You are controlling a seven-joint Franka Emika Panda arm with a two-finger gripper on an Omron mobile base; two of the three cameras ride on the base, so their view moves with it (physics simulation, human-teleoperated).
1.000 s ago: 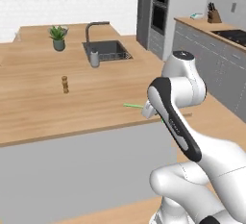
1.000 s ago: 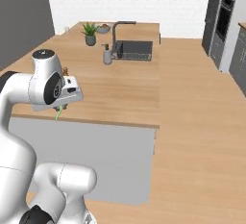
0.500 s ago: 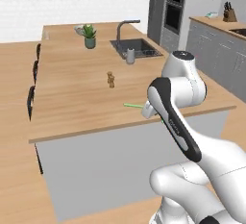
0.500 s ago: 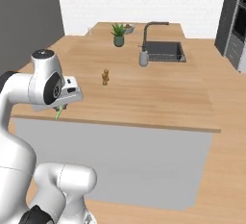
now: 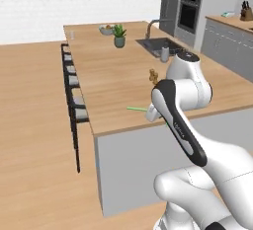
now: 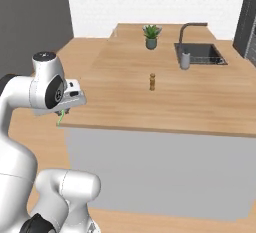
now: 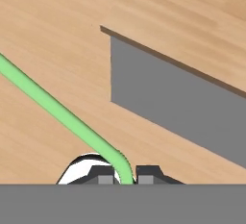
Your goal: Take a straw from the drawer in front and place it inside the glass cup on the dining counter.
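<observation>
My gripper point(image 7: 126, 177) is shut on the light-green straw point(image 7: 57, 107), which runs up and to the left from between the tips. In the left base view the straw point(image 5: 135, 109) sticks out leftward from the gripper point(image 5: 148, 113), above the near end of the dining counter point(image 5: 106, 83). In the right base view it point(image 6: 60, 120) hangs below the gripper point(image 6: 64, 111) at the corner of the counter point(image 6: 125, 99). A small clear shape at the far left corner looks like the glass cup point(image 5: 72, 35). The drawer is out of view.
Black stools point(image 5: 73, 92) line the counter's left side. On the counter are a pepper mill point(image 5: 153, 76) point(image 6: 152, 81), a potted plant point(image 5: 119, 35) point(image 6: 151, 36), a fruit bowl point(image 5: 105, 28), and a sink point(image 5: 163, 45) point(image 6: 200, 52) with a grey dispenser point(image 6: 185, 60).
The whole scene has shifted, so the base has moved: the counter's near end and the stools have come into view. The arm keeps its pose with the straw in the gripper.
</observation>
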